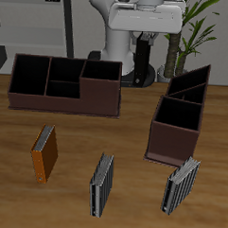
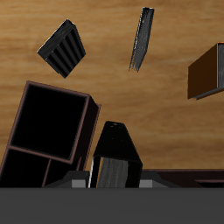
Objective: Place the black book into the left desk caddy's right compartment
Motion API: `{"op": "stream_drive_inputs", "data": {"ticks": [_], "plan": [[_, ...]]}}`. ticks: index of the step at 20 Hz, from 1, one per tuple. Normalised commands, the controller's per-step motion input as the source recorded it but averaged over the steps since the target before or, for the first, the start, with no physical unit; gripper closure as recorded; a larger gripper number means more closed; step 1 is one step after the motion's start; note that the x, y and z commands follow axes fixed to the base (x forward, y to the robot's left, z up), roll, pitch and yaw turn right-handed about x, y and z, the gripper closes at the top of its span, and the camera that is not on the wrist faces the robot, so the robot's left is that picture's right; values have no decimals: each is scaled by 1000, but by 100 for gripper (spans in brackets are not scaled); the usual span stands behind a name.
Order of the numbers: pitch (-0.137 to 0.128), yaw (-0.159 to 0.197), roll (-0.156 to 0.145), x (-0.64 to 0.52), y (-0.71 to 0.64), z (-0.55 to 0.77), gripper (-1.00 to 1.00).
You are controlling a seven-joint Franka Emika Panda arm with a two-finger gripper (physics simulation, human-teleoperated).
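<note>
Black and thin, the plain black hardcover book (image 2: 116,157) (image 1: 142,68) sits clamped between the fingers (image 2: 80,183), which are drawn narrow on its upper edge. It hangs upright below them, clear of the wooden worktop (image 1: 134,136).

Just beside the held book, in the wrist view, stands the dark brown open-topped desk caddy seen end-on (image 2: 63,88) (image 1: 171,143). Its big square end compartment (image 2: 48,122) (image 1: 179,112) lies off to one side of the book, not under it. The book's lower end shows just past that compartment's nearest corner. The caddy's lower-walled smaller sections (image 1: 188,87) lie farther back, toward the robot's base.

Farther from the fingers, toward the worktop's front edge, lie two grey striped books (image 2: 61,48) (image 2: 143,39), well apart from each other, one of them close to the caddy. An orange-brown book (image 2: 208,72) (image 1: 45,153) lies farther off still, also near the front edge.

On the far side of the fingers from the end-on caddy stands a second dark brown caddy seen broadside (image 1: 64,102), wide and low.
</note>
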Motion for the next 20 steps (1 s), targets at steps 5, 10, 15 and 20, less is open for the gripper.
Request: {"op": "stream_drive_inputs", "data": {"ticks": [5, 10, 15, 20], "plan": [[24, -17, 10, 134, 318, 165, 100], [3, 0, 20, 131, 421, 150, 100], [-3, 34, 24, 155, 473, 81, 100], [-7, 23, 2, 175, 279, -3, 100]]}}
